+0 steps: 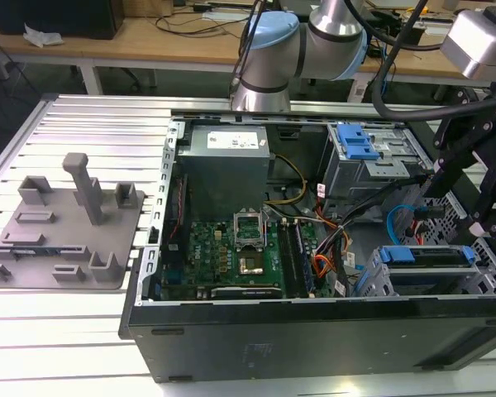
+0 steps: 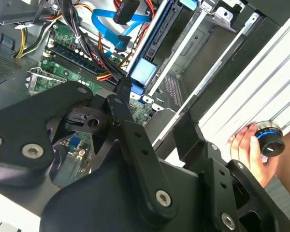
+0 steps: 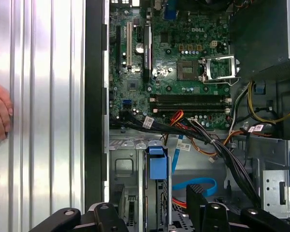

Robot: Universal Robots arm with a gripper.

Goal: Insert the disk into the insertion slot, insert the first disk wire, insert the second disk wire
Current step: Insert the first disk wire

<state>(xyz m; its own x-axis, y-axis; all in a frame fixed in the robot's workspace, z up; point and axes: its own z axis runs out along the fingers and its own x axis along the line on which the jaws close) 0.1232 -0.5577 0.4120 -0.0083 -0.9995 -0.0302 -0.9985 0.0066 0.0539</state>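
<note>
Judged the first step done and both wires left: insertion slot (image 1: 370, 279) with a blue cable (image 1: 399, 217) dangling loose just above it, the disk (image 1: 430, 263) seated inside it, and the hand (image 3: 153, 209) spread wide, empty, over that slot.

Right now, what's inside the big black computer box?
A green circuit board, a grey power box, coloured wires and a silver drive cage. The wires cover part of the board beneath them, and whatever lies under the power box is hidden.
</note>
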